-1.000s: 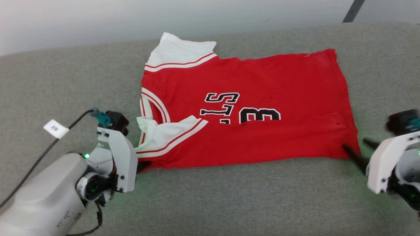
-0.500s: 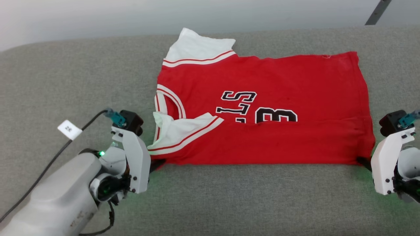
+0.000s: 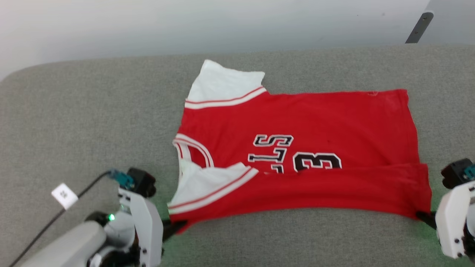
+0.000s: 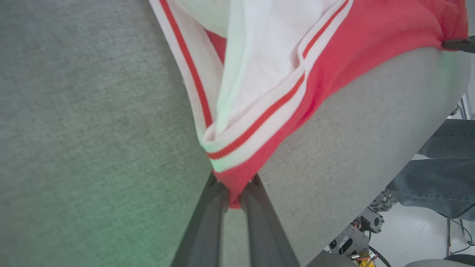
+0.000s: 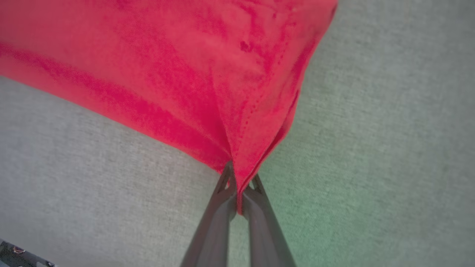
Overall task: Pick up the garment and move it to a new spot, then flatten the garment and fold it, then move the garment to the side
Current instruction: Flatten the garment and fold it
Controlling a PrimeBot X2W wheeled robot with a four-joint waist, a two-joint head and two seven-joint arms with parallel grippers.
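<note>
Spread a second ago, right hand [image 5: 241,185] now pinches garment [image 3: 297,122] hem corner; left hand [image 4: 234,193] stays pinching sleeve-side corner (head camera shifted too).

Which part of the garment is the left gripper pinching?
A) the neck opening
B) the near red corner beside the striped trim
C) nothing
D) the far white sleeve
B: the left wrist view shows the left gripper shut on a red corner of the garment, just under the striped trim.
</note>
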